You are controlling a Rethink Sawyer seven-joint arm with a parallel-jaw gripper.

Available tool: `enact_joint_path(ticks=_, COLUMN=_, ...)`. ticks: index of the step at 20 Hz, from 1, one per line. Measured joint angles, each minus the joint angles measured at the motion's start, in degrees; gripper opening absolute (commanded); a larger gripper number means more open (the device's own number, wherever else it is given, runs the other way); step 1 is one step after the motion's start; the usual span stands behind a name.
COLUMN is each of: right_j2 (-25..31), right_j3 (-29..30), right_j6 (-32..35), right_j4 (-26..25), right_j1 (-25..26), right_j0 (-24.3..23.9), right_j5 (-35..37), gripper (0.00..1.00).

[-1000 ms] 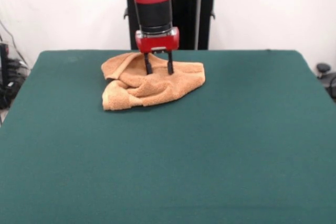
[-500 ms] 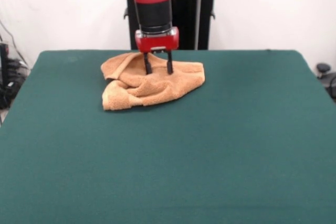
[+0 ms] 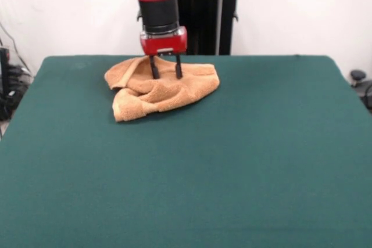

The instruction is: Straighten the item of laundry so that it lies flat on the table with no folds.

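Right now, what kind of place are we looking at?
Likely a robot lab test bench, not a home. A red arm on a black pedestal works over a bare green felt table, plain white wall behind, cables at one side. Only a crumpled towel lies under the hand.

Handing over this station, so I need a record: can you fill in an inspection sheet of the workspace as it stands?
Surface: large dark green felt-topped table, nothing seen wrong.
Job's things: small orange-tan terry-cloth towel, crumpled with folds, at the far side.
Clutter: nothing seen.
Grippers: red-and-black arm's gripper, two dark fingers apart, tips down in the towel's folds.
Cables: dark cables beside the table's edge.
Surroundings: black pedestal, white wall, small dark object by the opposite edge.
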Motion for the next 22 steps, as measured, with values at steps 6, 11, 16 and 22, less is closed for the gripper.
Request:
enact_joint_path(ticks=6, right_j2=1.8, right_j3=0.1, right_j6=0.0, right_j4=-6.8, right_j1=1.3, right_j0=-4.1, right_j5=-2.6, gripper=1.00)
enact_joint_path(ticks=11, right_j2=1.5, right_j3=0.0, right_j6=0.0, right_j4=-10.7, right_j1=2.2, right_j0=-4.9, right_j5=-6.1, gripper=1.00)
enact_joint_path(ticks=16, right_j2=0.5, right_j3=0.0, right_j6=0.0, right_j4=-12.2, right_j1=3.2, right_j0=-4.8, right_j5=-9.3, gripper=1.00)
enact_joint_path(ticks=22, right_j2=-3.7, right_j3=0.0, right_j6=0.0, right_j4=-9.7, right_j1=4.7, right_j0=-1.1, right_j5=-15.2, gripper=1.00)
